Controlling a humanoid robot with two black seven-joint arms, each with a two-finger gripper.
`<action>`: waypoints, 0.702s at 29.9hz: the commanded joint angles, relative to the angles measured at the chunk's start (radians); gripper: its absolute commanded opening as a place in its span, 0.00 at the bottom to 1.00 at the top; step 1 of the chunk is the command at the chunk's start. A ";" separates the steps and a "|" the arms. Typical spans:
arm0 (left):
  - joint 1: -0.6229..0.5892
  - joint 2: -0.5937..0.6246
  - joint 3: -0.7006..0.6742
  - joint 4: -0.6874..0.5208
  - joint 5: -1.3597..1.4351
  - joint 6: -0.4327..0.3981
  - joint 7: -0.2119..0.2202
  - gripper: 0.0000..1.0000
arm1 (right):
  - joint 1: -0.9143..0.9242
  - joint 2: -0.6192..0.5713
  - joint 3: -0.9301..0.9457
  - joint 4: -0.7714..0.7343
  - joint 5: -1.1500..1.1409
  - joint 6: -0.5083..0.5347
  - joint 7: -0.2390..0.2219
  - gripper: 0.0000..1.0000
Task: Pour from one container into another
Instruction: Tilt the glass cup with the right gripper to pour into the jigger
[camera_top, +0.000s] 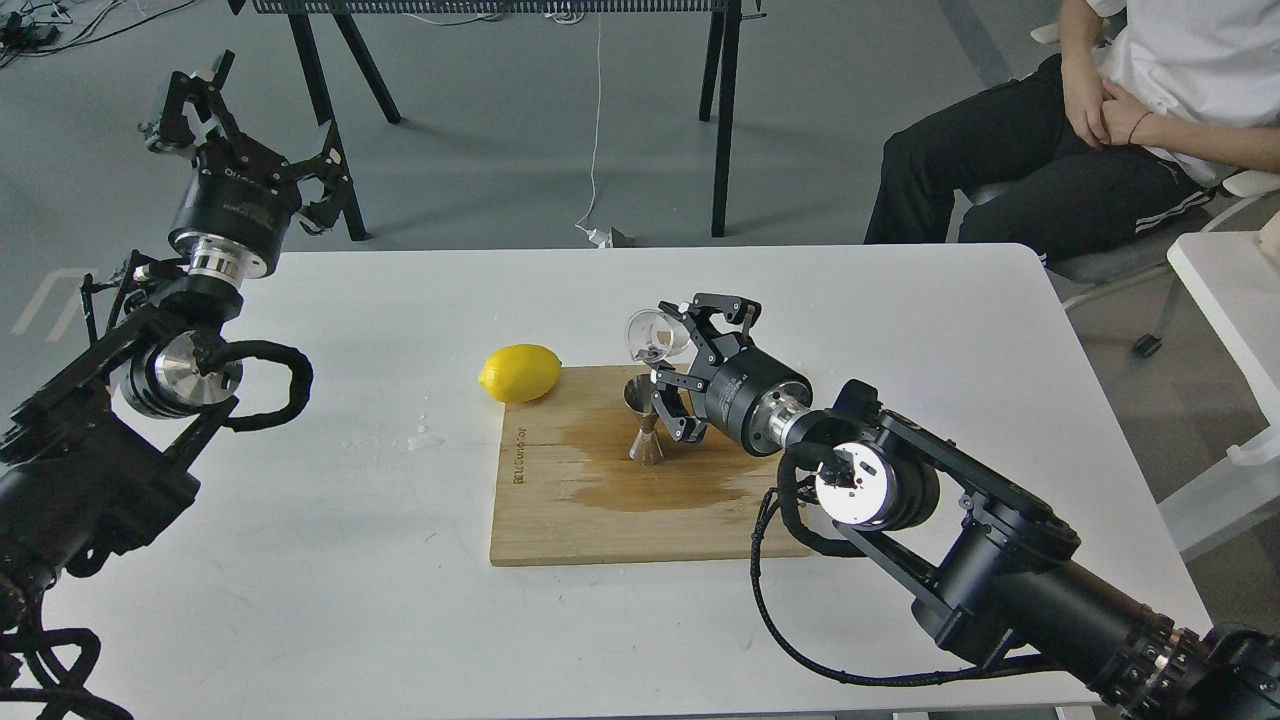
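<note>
Right gripper (690, 345) has its fingers closed around the glass cup (655, 336), holding it in the air over the cutting board (560, 520) and tipped well over, so the cup's mouth faces left and downward. Directly below and a touch to the left stands the jigger (645, 425), upright on the board, its open upper cone just under the lowered lip of the cup; the two look close but apart. That is the relation everything turns on: the cup's axis now lies nearly level, pointing from the gripper toward the jigger's mouth, and any liquid leaving the lip must fall into that small cone. A dark wet stain spreads on the board around the jigger's foot, so I would judge that the aim is tight and spilling is the likely fault. Whether liquid remains in the cup I cannot tell. The lemon (520, 372) sits at the board's far left corner, clear of the pour. Left gripper (245, 150) hangs well apart at the table's (300, 560) far left edge, fingers spread and empty.
</note>
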 joint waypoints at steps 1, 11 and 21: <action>0.000 -0.001 0.000 0.000 0.000 0.002 0.000 1.00 | 0.006 -0.027 -0.006 0.004 -0.001 0.000 -0.001 0.30; 0.000 -0.005 0.000 0.000 0.000 0.002 0.000 1.00 | 0.010 -0.082 -0.021 0.032 -0.001 0.001 -0.002 0.30; 0.000 0.001 0.000 0.000 0.000 0.000 0.000 1.00 | 0.040 -0.081 -0.066 0.038 -0.028 0.000 -0.001 0.30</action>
